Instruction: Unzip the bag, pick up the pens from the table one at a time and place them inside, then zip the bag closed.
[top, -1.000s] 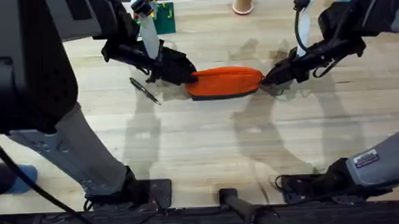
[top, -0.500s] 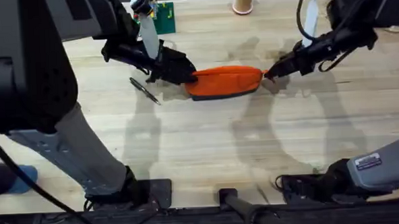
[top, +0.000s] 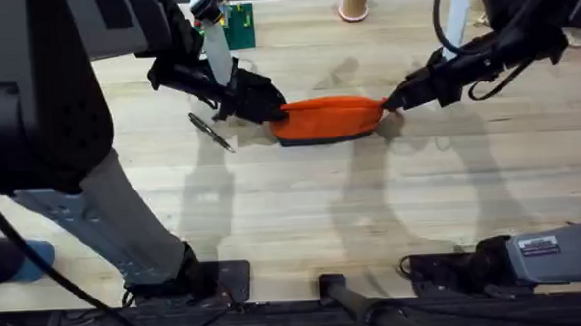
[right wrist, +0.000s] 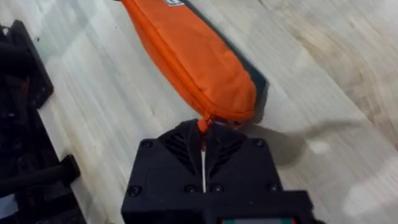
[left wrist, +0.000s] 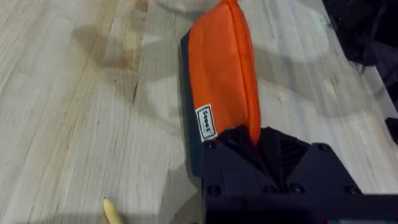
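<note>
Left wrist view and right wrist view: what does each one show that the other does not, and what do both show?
Left wrist view alone: the whole white label on the bag's side, a yellowish pen tip on the table, and the left hand closed on one end of the bag. Right wrist view alone: the right hand shut on the small red pull at the other end. Both: the orange bag and wooden tabletop.

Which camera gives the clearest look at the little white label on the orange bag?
The left wrist view: the label sits near the middle on the bag, fully in sight. The right wrist view catches just its edge at the frame's border. From overhead it cannot be made out.
</note>
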Motion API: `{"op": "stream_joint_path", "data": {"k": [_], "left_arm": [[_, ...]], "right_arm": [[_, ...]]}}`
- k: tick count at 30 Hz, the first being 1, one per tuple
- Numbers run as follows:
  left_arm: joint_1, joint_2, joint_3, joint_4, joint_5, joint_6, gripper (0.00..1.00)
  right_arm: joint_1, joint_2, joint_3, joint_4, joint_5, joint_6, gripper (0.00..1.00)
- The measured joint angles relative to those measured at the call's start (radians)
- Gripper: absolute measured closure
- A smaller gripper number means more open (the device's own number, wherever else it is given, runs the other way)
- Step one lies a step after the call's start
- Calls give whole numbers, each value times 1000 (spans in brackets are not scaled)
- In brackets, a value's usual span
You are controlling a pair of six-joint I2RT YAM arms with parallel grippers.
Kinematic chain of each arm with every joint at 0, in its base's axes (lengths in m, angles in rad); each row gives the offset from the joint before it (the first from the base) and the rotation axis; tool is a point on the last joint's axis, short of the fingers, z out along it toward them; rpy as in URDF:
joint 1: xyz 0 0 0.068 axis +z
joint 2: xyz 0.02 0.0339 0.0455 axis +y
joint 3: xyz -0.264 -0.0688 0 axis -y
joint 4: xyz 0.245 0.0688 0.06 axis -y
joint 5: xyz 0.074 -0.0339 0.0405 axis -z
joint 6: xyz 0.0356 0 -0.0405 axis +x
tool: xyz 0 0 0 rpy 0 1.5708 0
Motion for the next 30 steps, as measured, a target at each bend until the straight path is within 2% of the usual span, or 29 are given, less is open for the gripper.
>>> {"op": "stream_joint_path", "data": {"k": [14, 30], "left_arm": [[0, 0, 0, 0, 0, 0, 958], [0, 0, 1, 5, 0, 0, 958]], "right_arm": [[134, -5, 32, 12, 38, 123, 972], [320, -5, 37, 230, 82, 363, 972]]}}
